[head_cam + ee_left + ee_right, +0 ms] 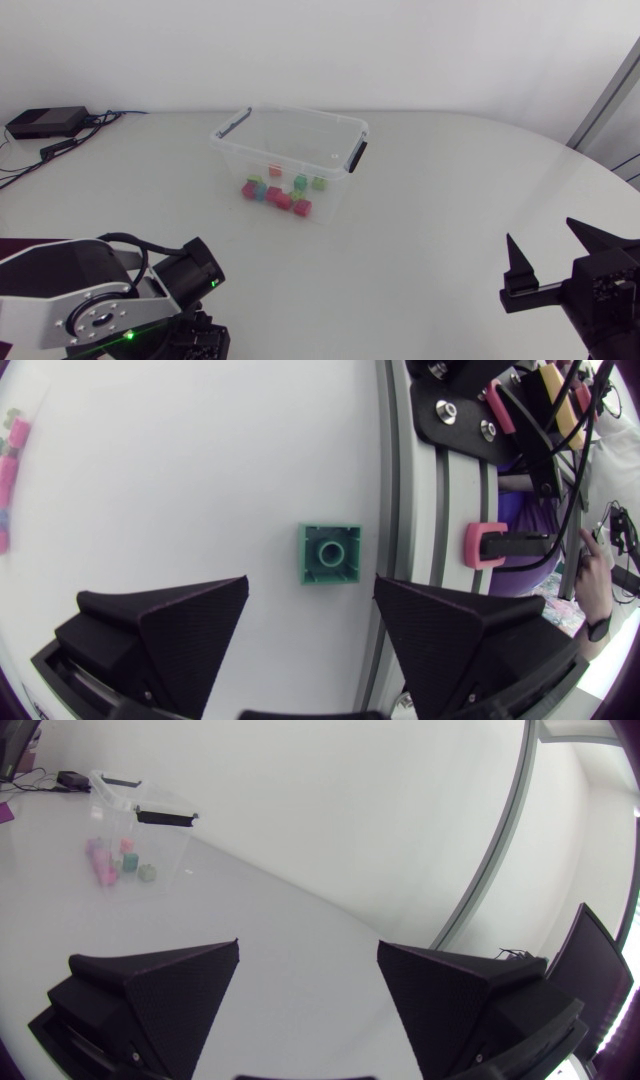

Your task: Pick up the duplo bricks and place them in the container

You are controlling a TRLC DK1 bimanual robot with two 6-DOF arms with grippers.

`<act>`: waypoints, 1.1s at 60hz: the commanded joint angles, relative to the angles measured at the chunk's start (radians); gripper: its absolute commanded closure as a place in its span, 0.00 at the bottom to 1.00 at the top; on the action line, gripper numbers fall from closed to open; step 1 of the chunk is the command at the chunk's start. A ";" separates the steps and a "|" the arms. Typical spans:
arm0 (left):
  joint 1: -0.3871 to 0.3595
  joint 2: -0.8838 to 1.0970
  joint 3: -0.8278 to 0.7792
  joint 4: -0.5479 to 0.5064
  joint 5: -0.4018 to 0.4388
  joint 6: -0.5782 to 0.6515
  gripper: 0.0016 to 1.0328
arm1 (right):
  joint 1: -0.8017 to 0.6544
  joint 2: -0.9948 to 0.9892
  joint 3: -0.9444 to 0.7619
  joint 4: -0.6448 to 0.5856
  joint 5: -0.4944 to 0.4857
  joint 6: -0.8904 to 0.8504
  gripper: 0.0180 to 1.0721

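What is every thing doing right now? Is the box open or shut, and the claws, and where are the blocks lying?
Container: upright, open on top, no lid on it.
Bricks: lying loose on the container's floor.
Green brick: lying on the table near its edge, ahead of the left gripper, not held.
Left gripper: open, empty.
Right gripper: open, empty.

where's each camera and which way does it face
head: above the table, looking down on container, left arm, right end effector
left wrist: behind open left end effector, facing down at green brick ahead of it
right wrist: behind right end effector, open, facing across the table
shared: head and right wrist both see the container
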 commanded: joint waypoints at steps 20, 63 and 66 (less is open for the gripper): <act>-0.095 0.046 -0.030 0.049 -0.005 -0.083 0.16 | 0.003 -0.005 -0.020 -0.002 0.002 0.019 0.05; -0.052 0.049 -0.028 0.159 -0.041 -0.115 0.97 | 0.003 -0.005 -0.019 -0.002 0.002 0.019 0.05; -0.038 0.023 -0.016 0.158 -0.045 -0.114 0.97 | 0.003 -0.005 -0.020 -0.002 0.002 0.019 0.05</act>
